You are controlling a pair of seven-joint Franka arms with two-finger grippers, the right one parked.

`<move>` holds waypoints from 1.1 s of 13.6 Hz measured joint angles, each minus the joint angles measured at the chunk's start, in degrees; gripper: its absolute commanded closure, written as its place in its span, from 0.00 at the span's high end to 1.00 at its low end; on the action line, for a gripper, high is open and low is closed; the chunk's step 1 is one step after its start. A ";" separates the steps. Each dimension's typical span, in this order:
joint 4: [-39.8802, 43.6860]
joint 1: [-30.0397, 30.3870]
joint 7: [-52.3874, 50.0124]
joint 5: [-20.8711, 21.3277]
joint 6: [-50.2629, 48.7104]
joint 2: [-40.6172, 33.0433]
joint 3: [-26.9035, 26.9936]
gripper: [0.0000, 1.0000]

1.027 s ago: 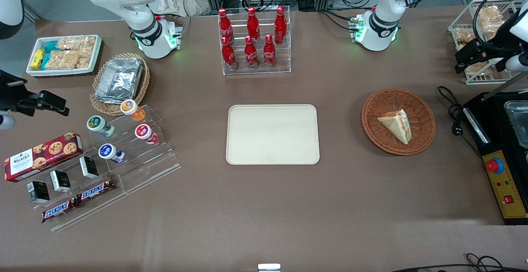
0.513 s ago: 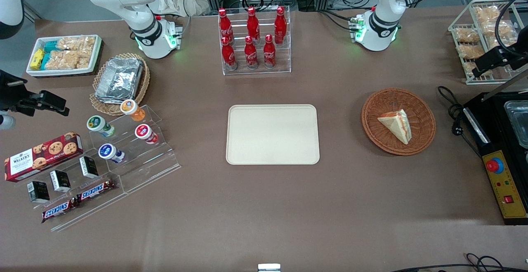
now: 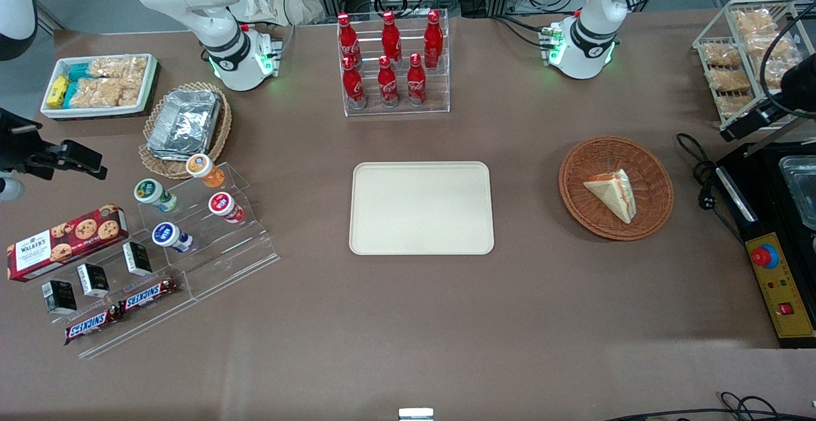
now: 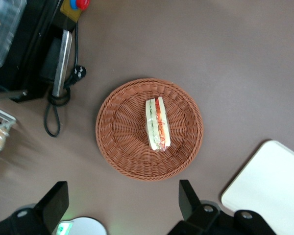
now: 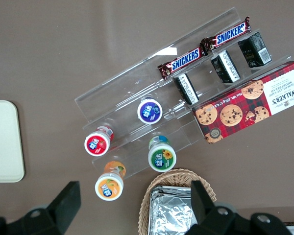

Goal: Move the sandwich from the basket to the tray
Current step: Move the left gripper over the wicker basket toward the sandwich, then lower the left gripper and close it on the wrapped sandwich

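The sandwich, a pale bread wedge with an orange-red and green filling stripe, lies in the round reddish-brown wicker basket. The cream-beige tray lies flat beside the basket, toward the parked arm's end. My left gripper hangs high by the wire rack, at the working arm's end, farther from the front camera than the basket. In the left wrist view the gripper is open and empty, its fingers wide apart, with the sandwich, the basket and a tray corner below.
A wire rack of bagged snacks stands under the gripper. A black machine with a red button and a black cable lie beside the basket. A rack of red cola bottles stands farther from the camera than the tray.
My left gripper has shifted toward the working arm's end of the table and a little nearer the front camera, uncovering more of the wire rack. Sandwich, basket and tray have not moved.
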 measured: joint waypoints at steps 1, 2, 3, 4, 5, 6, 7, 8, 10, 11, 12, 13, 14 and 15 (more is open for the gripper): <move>-3.59 -0.01 -1.84 0.00 2.51 -0.99 -0.10 1.00; -6.93 -0.01 -3.57 0.00 4.99 -1.76 -0.19 1.00; -10.05 -0.02 -5.70 0.00 7.85 -2.23 -0.36 1.00; -12.96 -0.04 -8.22 0.00 10.89 -2.41 -0.85 1.00; -15.14 -0.12 -10.36 0.00 13.01 -2.34 -1.65 1.00; -16.48 -0.22 -11.81 0.00 14.12 -2.11 -2.51 1.00; -17.36 -0.27 -13.36 0.00 15.37 -1.66 -3.48 1.00; -18.09 -0.31 -15.35 0.00 17.18 -1.01 -4.46 1.00; -19.35 -0.50 -19.00 0.00 21.00 1.30 -6.57 1.00; -19.76 -0.63 -20.18 -0.01 22.62 2.84 -7.40 1.00; -20.12 -0.74 -20.78 0.00 24.22 4.33 -7.85 1.00; -20.71 -0.74 -20.96 0.00 26.08 5.60 -7.98 1.00; -21.75 -0.71 -20.97 0.00 28.26 6.58 -7.96 1.00; -23.12 -0.70 -20.97 0.00 30.71 7.38 -7.94 1.00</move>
